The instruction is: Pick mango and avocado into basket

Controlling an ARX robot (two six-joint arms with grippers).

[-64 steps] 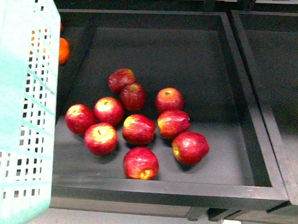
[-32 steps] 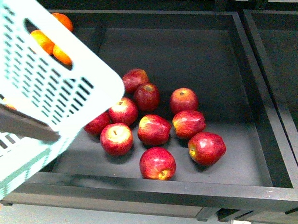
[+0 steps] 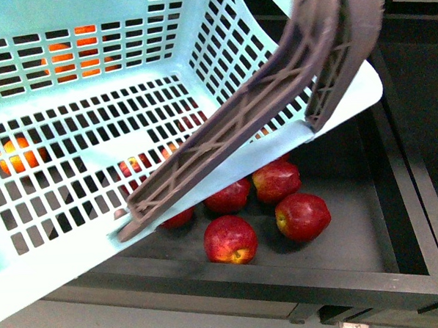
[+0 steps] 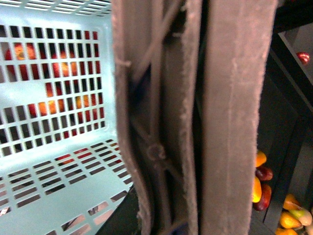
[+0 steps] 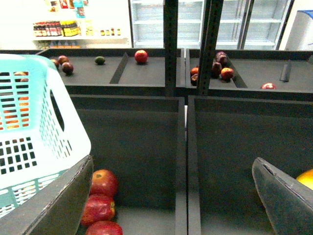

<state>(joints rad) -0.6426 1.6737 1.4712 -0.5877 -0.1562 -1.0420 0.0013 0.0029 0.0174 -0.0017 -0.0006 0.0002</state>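
A: Where was the light teal slotted plastic basket (image 3: 127, 84)?
B: Upper left, tilted above the red apples (image 3: 230, 239); probably light, stiff, apt to swing. The left hand (image 4: 166, 147) gripped its brown lattice handle (image 3: 225, 138) mid-span, sensibly; the right hand (image 5: 172, 166) gaped, empty.

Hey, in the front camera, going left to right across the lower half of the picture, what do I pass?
basket → lower end of its brown handle → nearest red apple → second red apple → bin's right wall
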